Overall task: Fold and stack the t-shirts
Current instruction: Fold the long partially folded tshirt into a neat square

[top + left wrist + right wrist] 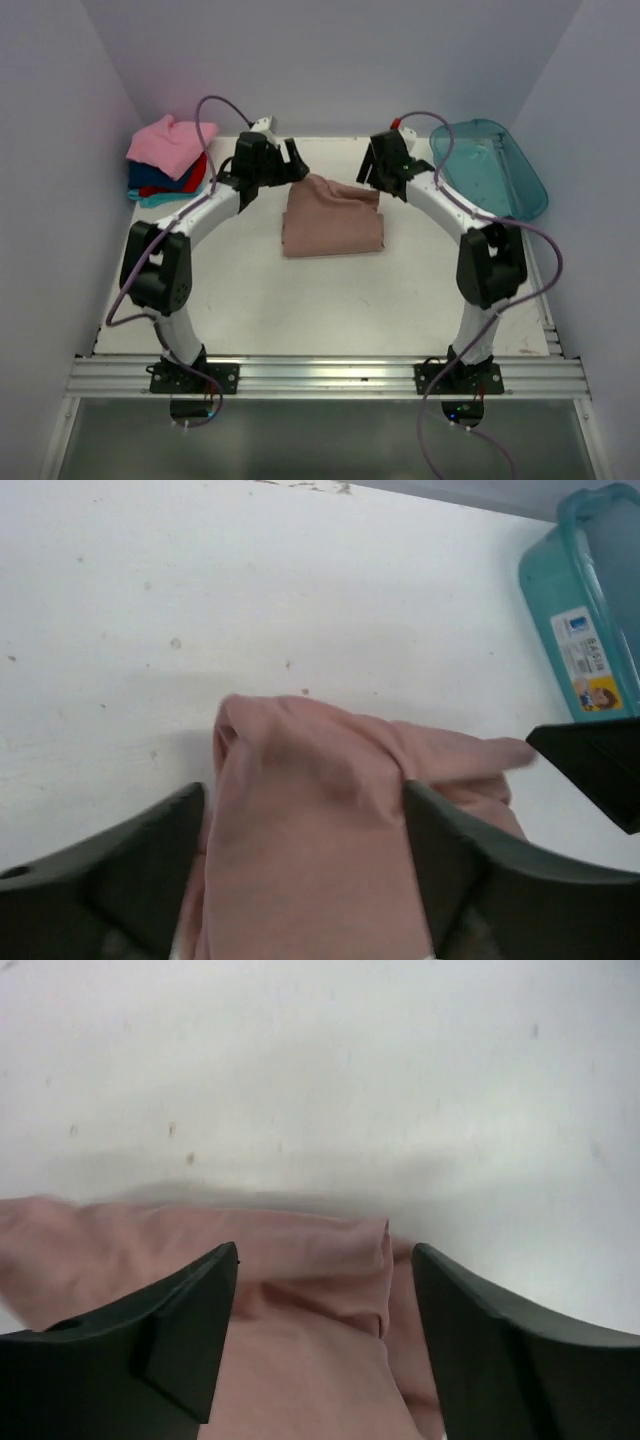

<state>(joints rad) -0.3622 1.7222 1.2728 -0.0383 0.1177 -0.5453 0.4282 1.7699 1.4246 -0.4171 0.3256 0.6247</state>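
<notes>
**Both grippers released over the folded shirt**

My left gripper (303, 792) has its jaws spread wide at the far left corner of the pink-brown shirt (333, 222), with the cloth lying loose between them. My right gripper (325, 1252) is spread the same way over the far right corner and clamps nothing. The shirt lies folded in a rough rectangle in the middle of the desk (300, 300). A stack of folded shirts (165, 160), bright pink on top, sits at the desk's far left corner. A teal tub (495, 170) sits at the far right edge.
</notes>
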